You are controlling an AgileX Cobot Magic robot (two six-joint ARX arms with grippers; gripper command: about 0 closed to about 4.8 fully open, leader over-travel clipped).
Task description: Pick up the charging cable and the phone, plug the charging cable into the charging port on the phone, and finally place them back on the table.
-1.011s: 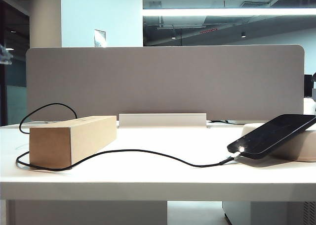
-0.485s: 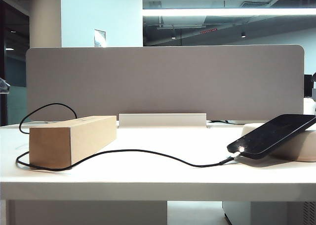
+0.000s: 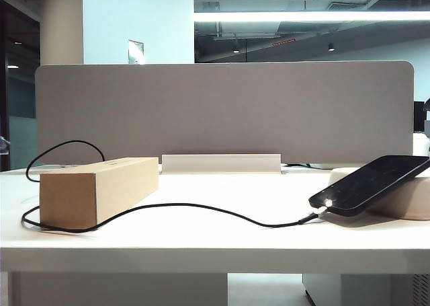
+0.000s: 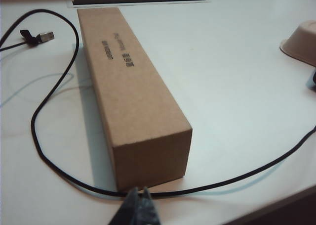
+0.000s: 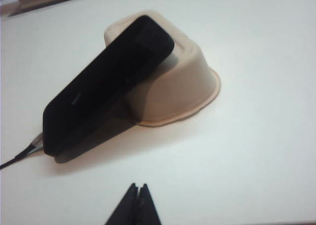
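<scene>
The black phone (image 3: 369, 183) (image 5: 106, 96) leans tilted on an upturned beige bowl (image 5: 182, 81) at the right of the white table (image 3: 215, 249). The charging cable (image 3: 201, 207) (image 4: 34, 136) runs across the table, and its plug (image 3: 310, 218) (image 5: 34, 143) sits at the phone's lower short edge, covering the charging port. Neither gripper shows in the exterior view. My left gripper (image 4: 138, 191) is shut and empty, its tips just above the cable by the box's near end. My right gripper (image 5: 138, 186) is shut and empty, set back from the phone.
A long tan cardboard box (image 3: 97, 188) (image 4: 133, 96) lies at the left, with the cable looping round it. The cable's other plug (image 4: 45, 36) lies beside the box's far end. A grey divider panel (image 3: 222, 111) and a white rail (image 3: 221, 163) close off the back.
A small pale blur at the far left edge of the exterior view has sunk lower. Phone, cable and box have not moved.
</scene>
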